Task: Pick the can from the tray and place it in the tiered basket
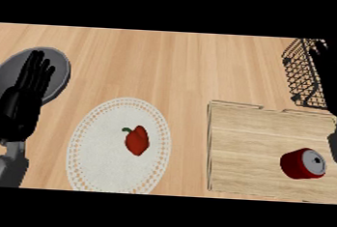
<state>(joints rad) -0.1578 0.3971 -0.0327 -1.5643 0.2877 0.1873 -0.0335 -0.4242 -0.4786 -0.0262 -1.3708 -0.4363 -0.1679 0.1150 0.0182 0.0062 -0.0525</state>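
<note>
Black and straight-fingered, the left hand stands at the view's left edge, fingers pointing up the counter, relaxed and holding nothing; its grey forearm comes in from the lower left corner. Its fingertips lie over a grey round plate behind it. The right hand shows at the far right edge, dark against the black wire tiered basket in the upper right corner; its fingers look extended upward and grasp nothing, with the forearm running down the right border.

Just beside that forearm, the can stands upright on the wooden tray, in the tray's right-hand part toward the lower edge. It is red with a silver top that faces up, a pull tab faintly visible on it. The tray is a pale, grained board with a raised rim, sitting just below the basket.

Between tray and left hand, a white lacy placemat carries a red bell pepper with a green stem. Light wooden counter surrounds everything.
</note>
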